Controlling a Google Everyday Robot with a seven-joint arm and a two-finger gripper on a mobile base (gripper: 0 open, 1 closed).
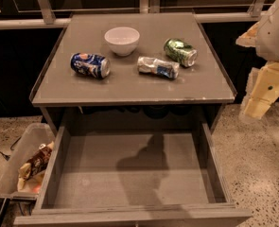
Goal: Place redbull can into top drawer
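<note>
The redbull can (158, 67) lies on the desk (129, 88) above the open top drawer (129, 186); the end effector (261, 94) hangs beside the desk, fully open.

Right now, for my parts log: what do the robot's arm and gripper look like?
The gripper, at the right edge beside the cabinet, is cream-coloured and blocky with a dark dot. The arm above it has a rounded white shell. No cables or lettering show.

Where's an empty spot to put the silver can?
The top drawer is all bare floor. The tabletop is free along its front edge; its middle is crowded: bowl, blue can, redbull can, green can. The gripper hangs far right.
</note>
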